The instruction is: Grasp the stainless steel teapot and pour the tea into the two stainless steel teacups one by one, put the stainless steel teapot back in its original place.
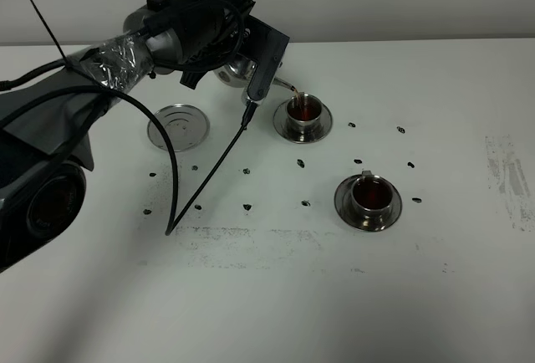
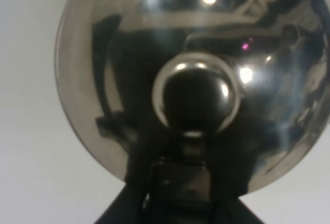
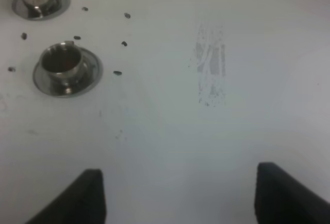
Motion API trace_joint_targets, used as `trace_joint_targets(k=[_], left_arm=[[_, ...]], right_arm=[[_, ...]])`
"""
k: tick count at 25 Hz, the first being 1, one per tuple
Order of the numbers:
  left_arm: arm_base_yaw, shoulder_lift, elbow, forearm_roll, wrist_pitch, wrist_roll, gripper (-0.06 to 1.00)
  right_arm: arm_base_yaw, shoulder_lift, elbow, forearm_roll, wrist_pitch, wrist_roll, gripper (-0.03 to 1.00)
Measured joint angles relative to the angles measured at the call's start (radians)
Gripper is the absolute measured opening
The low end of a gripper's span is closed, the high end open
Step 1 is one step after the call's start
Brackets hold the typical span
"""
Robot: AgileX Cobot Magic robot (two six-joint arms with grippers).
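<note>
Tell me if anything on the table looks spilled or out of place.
Small dark specks dot the white table around both teacups; whether they are tea drops is unclear. A scuffed grey smear marks the table's right side. The round steel disc sits bare.

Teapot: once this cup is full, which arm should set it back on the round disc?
Left. Its gripper already holds the teapot, tilted over the far cup, and the disc lies just beside it. The right gripper is open, empty, away from both.
</note>
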Motion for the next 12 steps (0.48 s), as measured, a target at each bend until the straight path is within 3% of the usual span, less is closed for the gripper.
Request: trace_joint_targets(k=[12], left_arm=[[-0.001,0.000,0.000,0.011,-0.001,0.000,0.18]], right_arm=[[0.000,0.000,0.000,0.000,0.000,0.000,0.59]])
